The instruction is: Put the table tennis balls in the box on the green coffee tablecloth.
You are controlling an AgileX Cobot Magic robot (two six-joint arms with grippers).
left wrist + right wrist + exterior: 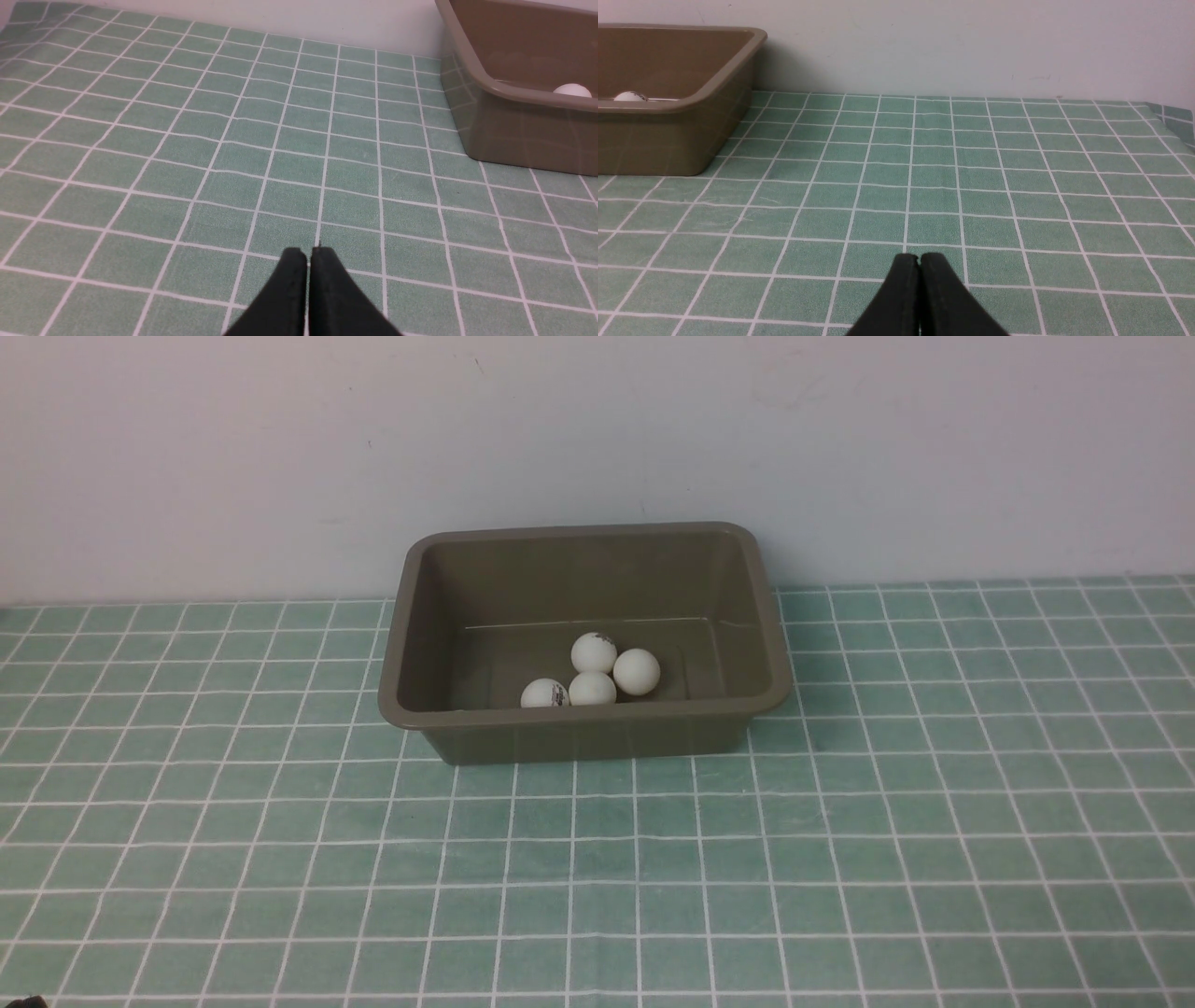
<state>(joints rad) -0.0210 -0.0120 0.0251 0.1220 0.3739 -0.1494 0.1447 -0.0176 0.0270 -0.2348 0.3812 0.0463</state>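
The cloth (840, 859) covers the whole work surface: teal-green, gridded with thin white lines, lying flat up to the pale wall (597, 439) behind it. On it, near the wall and about centred between the two arms, stands the box (579, 728), an olive-brown tub with rounded corners and a flared rim, upright and open at the top. The front view shows four white balls (594, 653) inside it, clustered on the floor of the box toward its near wall and slightly right of its middle: one at the back, one to the right, one in front and one to the left, the group touching or very nearly so. Two of them carry a small dark print. Whether further balls lie behind the near wall cannot be told. Each wrist view shows only the top of one ball above the box rim. The left gripper (308, 252) hangs just above bare cloth to the left of the box, well apart from it, its two dark fingers pressed together and grasping nothing. The right gripper (919, 257) is likewise clenched and empty, low over bare cloth to the right of the box, well clear of it.
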